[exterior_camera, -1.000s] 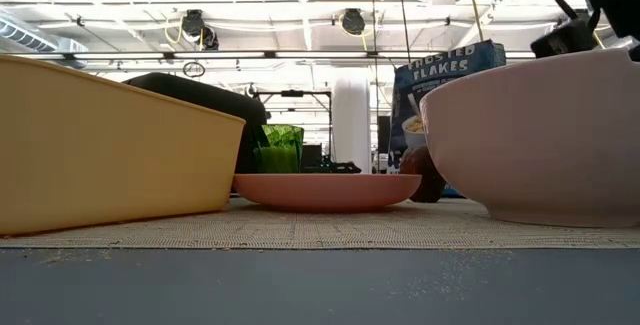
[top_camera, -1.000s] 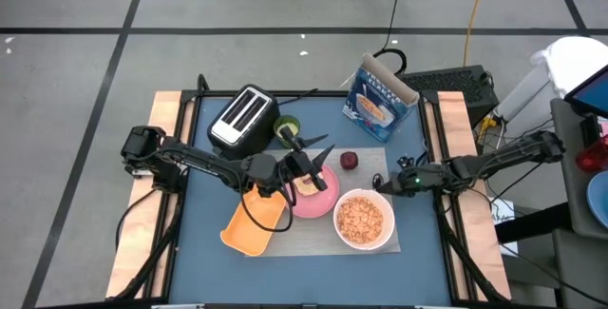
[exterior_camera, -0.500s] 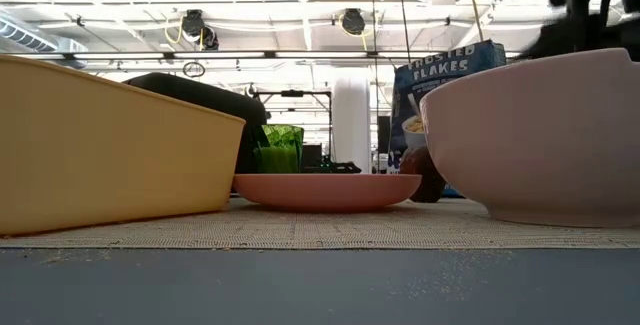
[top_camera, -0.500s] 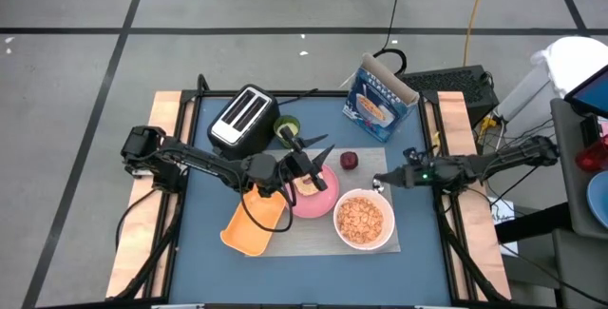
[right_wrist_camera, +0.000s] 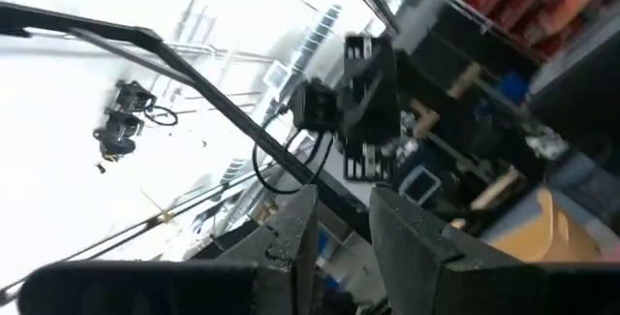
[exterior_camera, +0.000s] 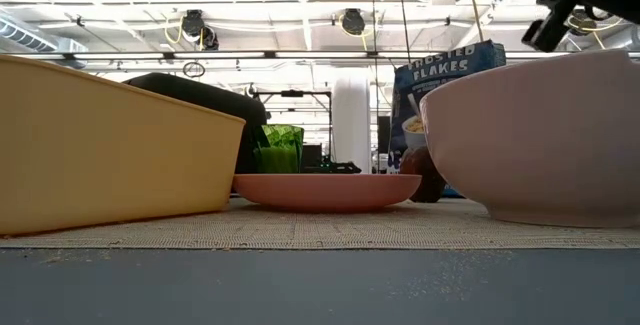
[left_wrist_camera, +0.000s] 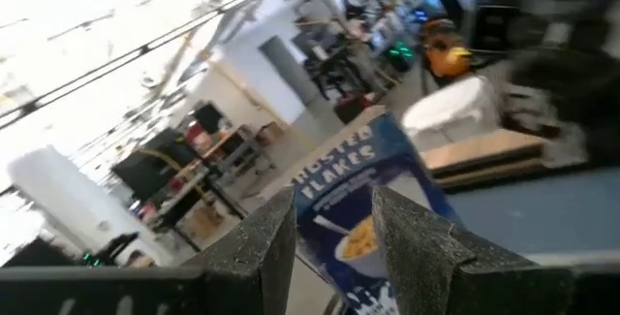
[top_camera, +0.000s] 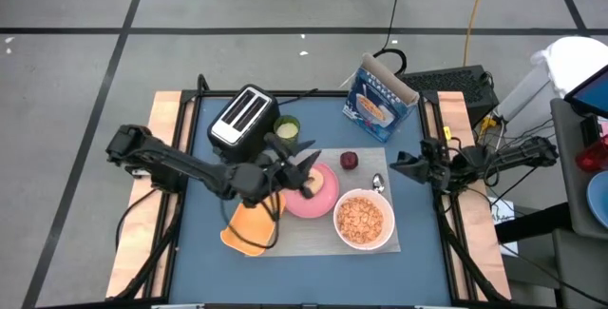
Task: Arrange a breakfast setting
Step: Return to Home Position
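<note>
Where the setting lies: all of it sits on the grey mat (top_camera: 309,236), whose left end also carries the yellow tray (top_camera: 249,228).
Plate: the round pink plate (top_camera: 328,198) is at the mat's middle, with the toasted bagel (top_camera: 310,186) on it.
Bowl: the round white bowl (top_camera: 389,228) sits just right of the plate, filled with tan cereal (top_camera: 361,218).
Fruit: the small dark-red fruit (top_camera: 349,161) is near the mat's far edge, apart from the plate.
Spoon: the pale head of the spoon (top_camera: 378,183) lies between fruit and bowl.
Left arm: the left gripper (top_camera: 302,157) hangs over the plate's far-left rim, fingers parted and empty.
Right arm: the right gripper (top_camera: 399,164) is near the table's right edge, just off the mat, fingers apart and holding nothing.
Hidden: the left gripper covers part of the bagel. The spoon's handle cannot be made out. In the low view the bowl's wall hides the cereal and the spoon.
</note>
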{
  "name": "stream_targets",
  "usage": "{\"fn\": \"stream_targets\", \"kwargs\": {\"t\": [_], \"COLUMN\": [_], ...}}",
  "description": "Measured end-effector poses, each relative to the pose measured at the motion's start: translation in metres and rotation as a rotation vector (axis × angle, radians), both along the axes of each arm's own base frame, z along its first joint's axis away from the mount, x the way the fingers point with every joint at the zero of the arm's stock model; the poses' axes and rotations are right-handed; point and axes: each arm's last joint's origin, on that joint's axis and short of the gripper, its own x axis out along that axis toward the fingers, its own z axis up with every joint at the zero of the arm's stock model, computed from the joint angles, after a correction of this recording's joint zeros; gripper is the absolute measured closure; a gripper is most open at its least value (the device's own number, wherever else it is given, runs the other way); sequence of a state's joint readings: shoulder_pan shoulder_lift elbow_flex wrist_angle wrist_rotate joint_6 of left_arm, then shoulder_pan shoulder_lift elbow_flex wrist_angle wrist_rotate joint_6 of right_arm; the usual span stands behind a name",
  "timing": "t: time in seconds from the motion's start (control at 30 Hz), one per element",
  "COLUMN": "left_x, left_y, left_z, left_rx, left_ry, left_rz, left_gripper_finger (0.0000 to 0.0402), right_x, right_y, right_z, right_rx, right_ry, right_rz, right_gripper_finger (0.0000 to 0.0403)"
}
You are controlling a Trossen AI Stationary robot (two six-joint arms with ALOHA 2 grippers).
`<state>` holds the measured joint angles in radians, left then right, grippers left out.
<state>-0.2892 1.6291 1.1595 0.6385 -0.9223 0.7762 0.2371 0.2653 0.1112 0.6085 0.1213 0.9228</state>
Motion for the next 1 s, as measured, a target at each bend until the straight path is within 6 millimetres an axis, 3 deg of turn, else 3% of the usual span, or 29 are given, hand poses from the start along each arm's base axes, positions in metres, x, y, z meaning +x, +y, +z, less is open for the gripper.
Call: {"fn": "stream_targets", "kwargs": {"t": [0.17, 0.3, 0.43, 0.57, 0.67, 1.0], "left_x": [-0.027, -0.052, -0.075, -0.098, -0.112, -0.177], "left_y": [-0.008, -0.005, 0.006, 0.028, 0.040, 0.063], "left_z": [0.013, 0.019, 0.029, 0.039, 0.030, -0.029], "left_rx": [-0.040, -0.122, -0.226, -0.350, -0.390, -0.441], "left_ry": [0.116, 0.239, 0.324, 0.321, 0.305, 0.067], "left_rz": [-0.073, -0.246, -0.450, -0.470, -0.493, -0.516], "left_gripper_finger": [0.0256, 0.0256, 0.0256, 0.0256, 0.0256, 0.0256], "right_x": [-0.003, -0.004, -0.007, -0.012, -0.015, -0.020], "right_y": [-0.001, 0.000, 0.000, 0.001, 0.000, -0.001], "right_z": [0.003, 0.005, 0.007, 0.010, 0.012, 0.012], "right_rx": [-0.044, -0.107, -0.167, -0.244, -0.277, -0.385], "right_ry": [-0.044, -0.070, -0.106, -0.163, -0.193, -0.225], "right_rz": [-0.026, -0.010, -0.002, 0.011, -0.007, -0.067], "right_gripper_finger": [0.0335, 0.0362, 0.0389, 0.0400, 0.0398, 0.0402]}}
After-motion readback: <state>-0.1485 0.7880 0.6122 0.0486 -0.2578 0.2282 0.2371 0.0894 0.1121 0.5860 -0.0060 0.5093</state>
